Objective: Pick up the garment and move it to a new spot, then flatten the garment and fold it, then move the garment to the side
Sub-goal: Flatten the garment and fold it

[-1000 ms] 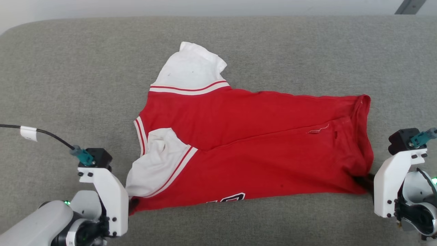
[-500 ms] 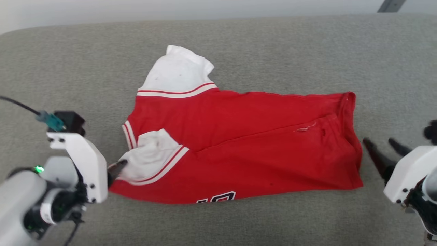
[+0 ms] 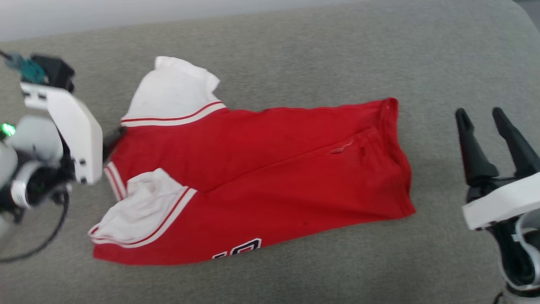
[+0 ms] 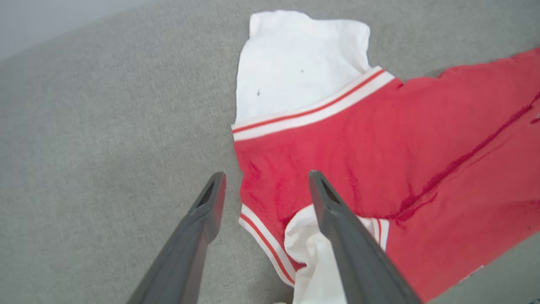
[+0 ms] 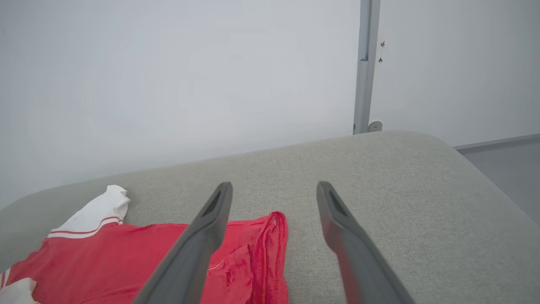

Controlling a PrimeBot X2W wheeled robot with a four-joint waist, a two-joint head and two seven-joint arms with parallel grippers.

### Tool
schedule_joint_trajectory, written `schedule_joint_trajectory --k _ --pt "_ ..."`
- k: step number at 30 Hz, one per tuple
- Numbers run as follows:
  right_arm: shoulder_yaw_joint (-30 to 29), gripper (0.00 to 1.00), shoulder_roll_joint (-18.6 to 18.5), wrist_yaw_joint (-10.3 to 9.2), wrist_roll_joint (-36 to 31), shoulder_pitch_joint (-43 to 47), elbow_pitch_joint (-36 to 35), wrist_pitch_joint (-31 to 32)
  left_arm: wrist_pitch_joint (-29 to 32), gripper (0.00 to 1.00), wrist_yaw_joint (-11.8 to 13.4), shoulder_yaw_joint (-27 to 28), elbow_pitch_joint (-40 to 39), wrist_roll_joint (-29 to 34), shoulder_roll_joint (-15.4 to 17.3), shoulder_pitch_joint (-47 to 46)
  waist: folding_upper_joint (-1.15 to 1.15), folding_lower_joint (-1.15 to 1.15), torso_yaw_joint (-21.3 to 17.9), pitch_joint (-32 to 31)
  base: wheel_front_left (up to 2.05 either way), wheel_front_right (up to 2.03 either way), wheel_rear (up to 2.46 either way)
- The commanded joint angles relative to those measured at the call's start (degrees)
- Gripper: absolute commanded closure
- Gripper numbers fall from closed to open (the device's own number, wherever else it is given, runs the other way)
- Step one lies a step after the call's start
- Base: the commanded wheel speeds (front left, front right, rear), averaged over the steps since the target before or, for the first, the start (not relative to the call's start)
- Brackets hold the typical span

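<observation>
Lying on the grey padded surface (image 3: 295, 50), the garment (image 3: 261, 169) is folded lengthwise. Red body flat, collar end toward the robot's left, hem toward its right. Far sleeve (image 3: 173, 90) spreads white onto the surface. Near sleeve (image 3: 141, 207) lies bunched on the red fabric. Part of a white-outlined print (image 3: 238, 249) shows at the near edge.

Left end effector (image 4: 265, 179): jaws wide, holding nothing, at the collar end. In its wrist view one finger is over bare surface, the other over the red fabric and near sleeve. It is not touching the cloth.

Right end effector (image 3: 479, 114): jaws wide, empty, over bare surface, apart from the hem.

Behind the surface stand a pale wall (image 5: 168, 84) and a grey post (image 5: 363, 63).
</observation>
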Motion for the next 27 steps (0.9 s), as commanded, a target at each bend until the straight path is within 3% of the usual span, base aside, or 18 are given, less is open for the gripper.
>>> schedule_joint_trajectory --k 1,4,14,27 --pt "1.0 0.00 0.5 0.00 -0.9 -0.7 -0.5 -2.1 -0.2 0.00 -1.5 0.1 1.9 1.2 -0.8 -2.6 0.00 0.00 -2.0 0.9 0.00 0.00 0.00" --pt "2.9 0.00 1.1 0.00 -1.6 -1.1 -0.4 -5.7 0.2 0.00 -4.8 -0.6 6.7 2.8 -2.5 -6.7 0.00 0.00 -4.3 1.8 0.00 0.00 0.00" --pt "7.5 0.00 1.7 0.00 0.7 -2.7 1.2 -14.0 1.1 0.00 -11.6 -2.1 22.6 6.3 -7.1 -16.6 0.00 0.00 -10.3 5.3 0.00 0.00 0.00" --pt "9.5 0.00 1.7 0.00 1.8 -5.0 2.8 -14.8 2.5 0.00 -14.0 -3.9 38.7 8.9 -10.4 -22.3 0.00 0.00 -13.8 10.1 0.00 0.00 0.00"
